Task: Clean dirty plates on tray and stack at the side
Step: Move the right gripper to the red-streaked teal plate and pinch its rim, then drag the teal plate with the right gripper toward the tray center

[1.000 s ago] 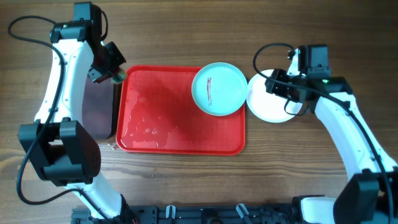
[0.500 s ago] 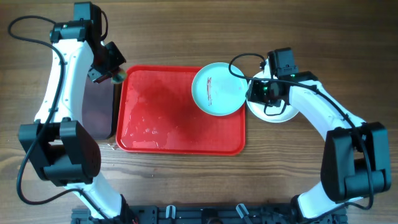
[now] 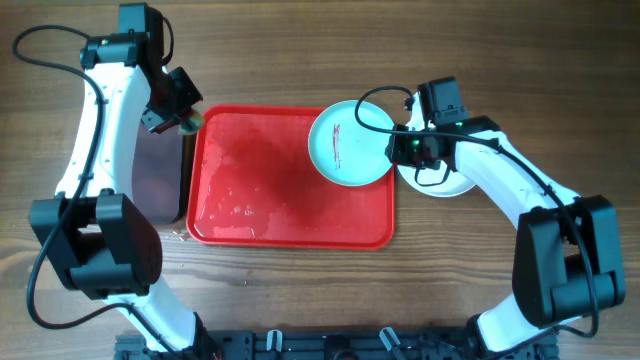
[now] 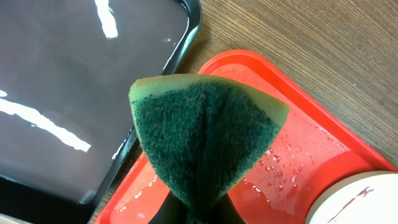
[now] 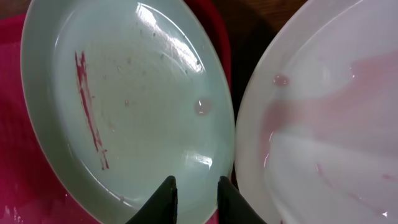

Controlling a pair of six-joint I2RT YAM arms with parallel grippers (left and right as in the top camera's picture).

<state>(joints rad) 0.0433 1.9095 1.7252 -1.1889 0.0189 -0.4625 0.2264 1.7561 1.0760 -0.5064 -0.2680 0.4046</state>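
**Turquoise plate is next to scrub**

My right fingers (image 5: 194, 199), parted and empty, hover at the turquoise plate (image 3: 350, 142) on the tray (image 3: 260, 190)'s right end. At its left edge my left fingers (image 3: 178, 118) clench a sponge (image 4: 205, 143). Next, I judge: pinch the rim firmly.

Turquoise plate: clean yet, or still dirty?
Still dirty: the right wrist view shows a thin dark red smear running down the plate left of centre, and the overhead view shows it too.
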